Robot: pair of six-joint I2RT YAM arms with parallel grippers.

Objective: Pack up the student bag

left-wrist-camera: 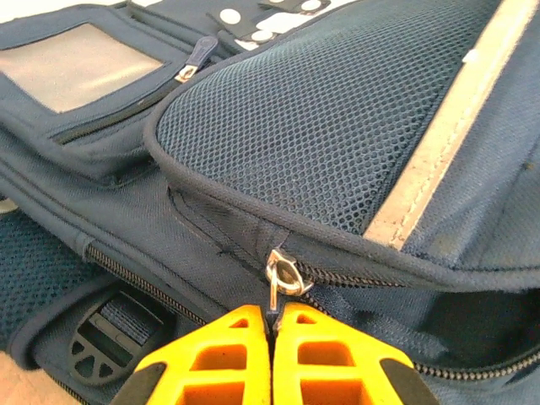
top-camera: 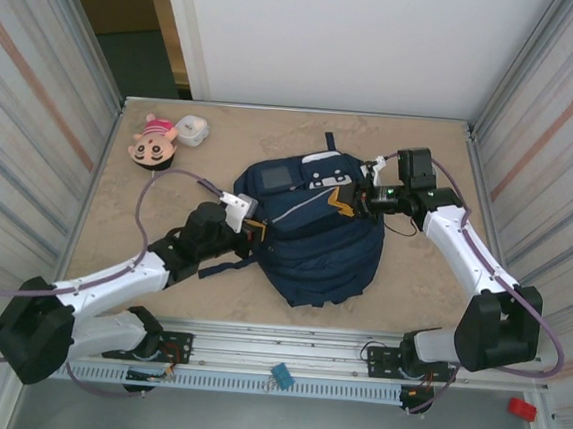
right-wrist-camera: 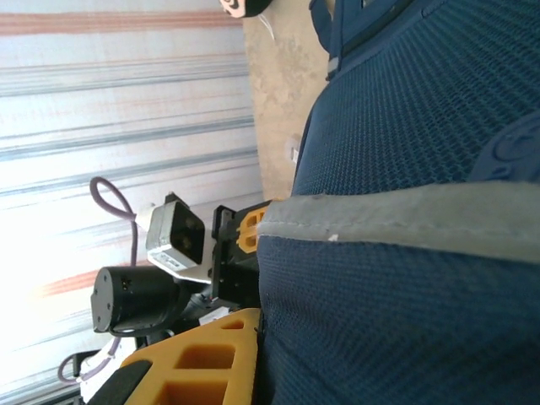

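The student bag [top-camera: 315, 232], navy blue with pale stripes, lies in the middle of the table. My left gripper [top-camera: 255, 230] is at its left side. In the left wrist view the orange fingers [left-wrist-camera: 211, 359] are pressed together on the metal zipper pull [left-wrist-camera: 276, 295], just below the slider [left-wrist-camera: 285, 272] of a side zip. My right gripper [top-camera: 350, 202] rests on the bag's upper right part. In the right wrist view one orange finger [right-wrist-camera: 202, 359] lies tight against a fold of the bag's fabric [right-wrist-camera: 396, 321]. That fold hides the other finger.
A cartoon doll [top-camera: 154, 141] and a small white case [top-camera: 192, 129] lie at the table's far left corner. Corrugated walls close in both sides. A blue clip [top-camera: 281, 376] sits on the front rail, and a red piece [top-camera: 521, 407] lies at the near right.
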